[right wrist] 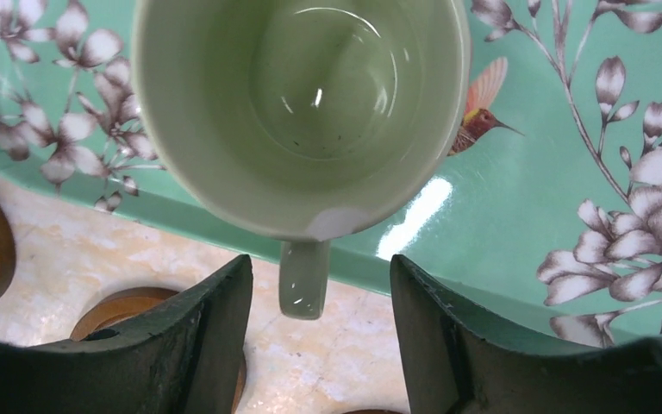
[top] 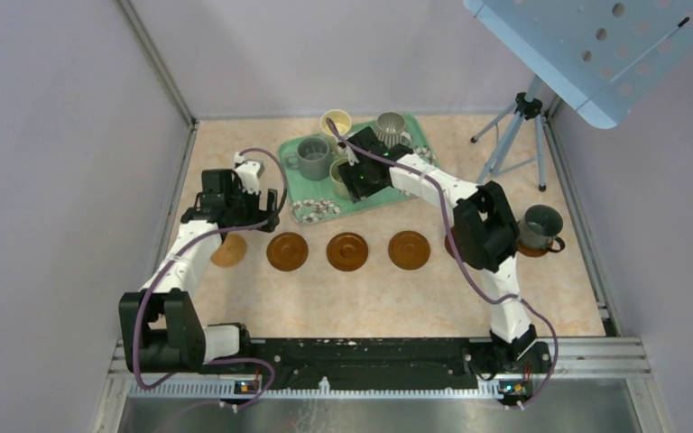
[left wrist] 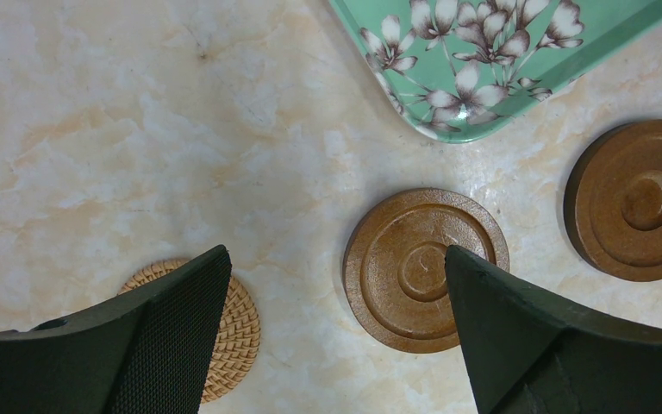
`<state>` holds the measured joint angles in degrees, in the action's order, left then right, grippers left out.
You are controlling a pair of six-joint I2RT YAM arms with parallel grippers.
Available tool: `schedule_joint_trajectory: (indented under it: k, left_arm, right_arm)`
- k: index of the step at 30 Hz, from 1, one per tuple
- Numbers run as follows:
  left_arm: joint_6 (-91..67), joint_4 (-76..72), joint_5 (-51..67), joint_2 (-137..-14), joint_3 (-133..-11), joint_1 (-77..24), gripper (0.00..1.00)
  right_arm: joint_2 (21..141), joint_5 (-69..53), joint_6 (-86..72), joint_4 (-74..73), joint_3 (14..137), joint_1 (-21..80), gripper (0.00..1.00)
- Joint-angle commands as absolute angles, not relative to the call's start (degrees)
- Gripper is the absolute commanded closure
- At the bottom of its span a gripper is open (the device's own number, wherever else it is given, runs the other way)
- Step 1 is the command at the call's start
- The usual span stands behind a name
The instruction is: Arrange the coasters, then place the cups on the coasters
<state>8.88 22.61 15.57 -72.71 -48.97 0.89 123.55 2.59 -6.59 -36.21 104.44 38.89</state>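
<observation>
The right gripper hangs over the near edge of the green floral tray, its jaws parted on either side of the pale green mug's handle, with a gap showing on both sides. From my remote seat I read it as released, nothing grasped. The pale green mug stands upright on the tray, its handle jutting past the tray's rim over the table.

The table is a marbled beige sheet boxed in by pale grey walls, with a tripod in the far right corner and a blue perforated panel above it. Three brown coasters lie in a row near the tray, well apart from one another. At the right end a dark mug sits on a coaster. A grey mug and a ribbed mug stand on the tray.

The right arm rises from its base, folds at the elbow and stretches left to the tray. The left arm bends out to the row's left end. The left gripper points down, jaws spread wide and empty, above a brown coaster and a woven tan coaster.
</observation>
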Motion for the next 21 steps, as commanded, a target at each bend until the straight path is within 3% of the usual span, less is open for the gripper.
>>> schedule_joint_trajectory:
  k: [1, 15, 21]
  left_arm:
    - [8.95, 20.37, 16.5, -72.38, -50.93, 1.14, 0.01]
    - [9.13, 20.14, 16.74, -72.31, -50.63, 1.14, 0.01]
    - [8.85, 20.21, 16.79, -72.26, -50.76, 1.14, 0.01]
  right_arm:
    - [123.45, -1.49, -2.65, -35.23, 109.17, 38.66, 0.42]
    - [127.15, -1.7, -0.28, -35.43, 112.05, 37.49, 0.49]
    - [126.94, -1.15, -0.28, -34.65, 111.05, 37.53, 0.57]
